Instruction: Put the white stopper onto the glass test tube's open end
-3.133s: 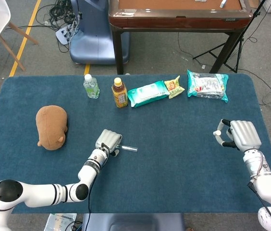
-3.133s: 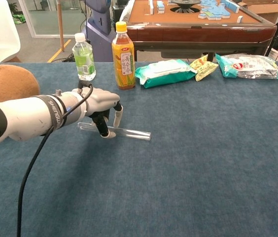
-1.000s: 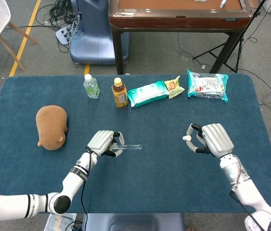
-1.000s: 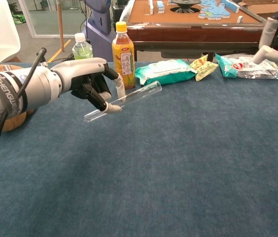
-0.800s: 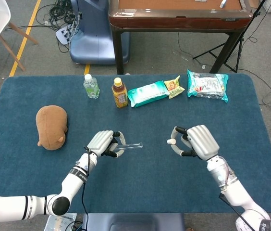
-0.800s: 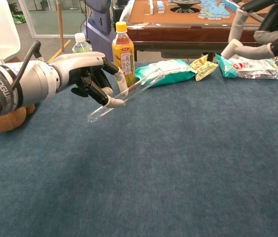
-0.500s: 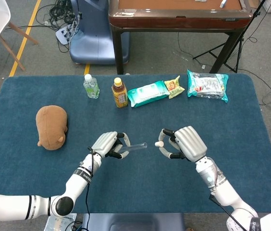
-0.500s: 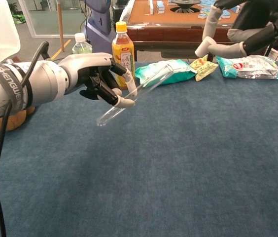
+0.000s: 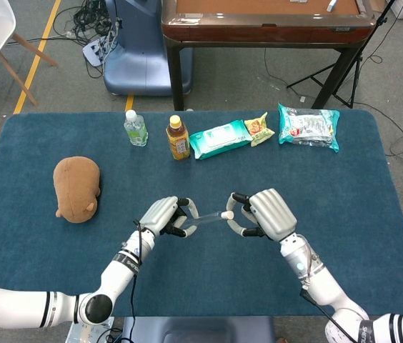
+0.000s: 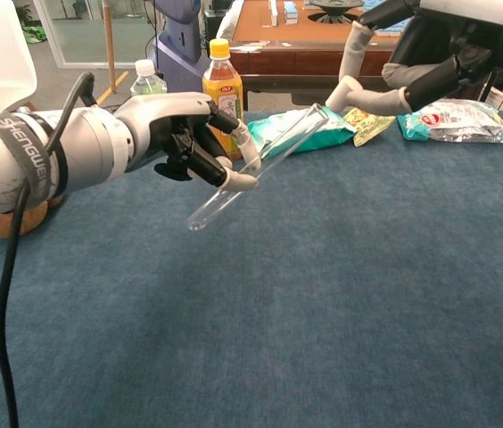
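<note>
My left hand [image 9: 163,216] [image 10: 177,135] grips the clear glass test tube [image 9: 206,219] [image 10: 267,160] near its middle, above the blue table cloth. In the chest view the tube slants up to the right, closed end low, open end high. My right hand [image 9: 266,214] [image 10: 432,55] pinches the small white stopper [image 9: 228,215] [image 10: 337,94] between thumb and a finger. The stopper sits right at the tube's open end; I cannot tell whether they touch.
Along the table's far side stand a water bottle [image 9: 136,128], an orange-capped tea bottle [image 9: 178,137], a teal wipes pack [image 9: 219,138], a small snack bag [image 9: 260,129] and a teal bag [image 9: 309,126]. A brown plush toy [image 9: 77,189] lies at the left.
The left hand lifted the tube off the cloth and tilted its open end up to the right. The right hand travelled left with the stopper until it reached the tube's mouth.
</note>
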Motion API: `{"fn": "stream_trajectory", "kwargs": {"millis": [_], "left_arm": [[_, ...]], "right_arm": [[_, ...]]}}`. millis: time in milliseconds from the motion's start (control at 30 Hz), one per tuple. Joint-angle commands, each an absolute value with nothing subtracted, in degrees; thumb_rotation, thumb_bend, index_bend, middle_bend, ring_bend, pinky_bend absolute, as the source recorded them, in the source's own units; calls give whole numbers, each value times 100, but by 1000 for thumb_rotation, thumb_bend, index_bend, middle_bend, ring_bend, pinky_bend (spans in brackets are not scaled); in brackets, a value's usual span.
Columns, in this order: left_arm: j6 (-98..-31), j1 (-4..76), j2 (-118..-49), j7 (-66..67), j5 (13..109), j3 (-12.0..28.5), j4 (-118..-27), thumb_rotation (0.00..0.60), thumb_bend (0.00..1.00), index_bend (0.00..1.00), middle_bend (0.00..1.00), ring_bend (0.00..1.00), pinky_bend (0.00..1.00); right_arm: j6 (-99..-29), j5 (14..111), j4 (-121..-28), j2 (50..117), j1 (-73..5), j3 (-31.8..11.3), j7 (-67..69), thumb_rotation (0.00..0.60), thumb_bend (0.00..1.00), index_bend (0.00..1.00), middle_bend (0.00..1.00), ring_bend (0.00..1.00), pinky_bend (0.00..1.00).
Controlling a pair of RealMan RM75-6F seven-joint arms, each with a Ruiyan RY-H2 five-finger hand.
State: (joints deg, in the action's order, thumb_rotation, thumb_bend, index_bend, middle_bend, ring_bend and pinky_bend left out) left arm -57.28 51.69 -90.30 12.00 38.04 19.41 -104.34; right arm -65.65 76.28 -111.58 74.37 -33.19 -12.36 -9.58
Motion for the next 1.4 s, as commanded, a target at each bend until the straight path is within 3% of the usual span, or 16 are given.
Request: {"fn": "stream_trajectory", "kwargs": {"millis": [33, 1400], "left_arm": [[-5734, 5170, -9031, 1182, 3814, 1935, -10452, 600, 294, 633, 944, 1000, 1000], [-5635, 5254, -8984, 954, 3678, 1961, -10441, 600, 294, 631, 944, 1000, 1000]], "right_arm": [[-6562, 7590, -11152, 7467, -3339, -1240, -1003, 600, 353, 590, 1000, 1000, 1000], [-6522, 7511, -10997, 7823, -3502, -1125, -1178, 600, 353, 600, 1000, 1000, 1000]]}}
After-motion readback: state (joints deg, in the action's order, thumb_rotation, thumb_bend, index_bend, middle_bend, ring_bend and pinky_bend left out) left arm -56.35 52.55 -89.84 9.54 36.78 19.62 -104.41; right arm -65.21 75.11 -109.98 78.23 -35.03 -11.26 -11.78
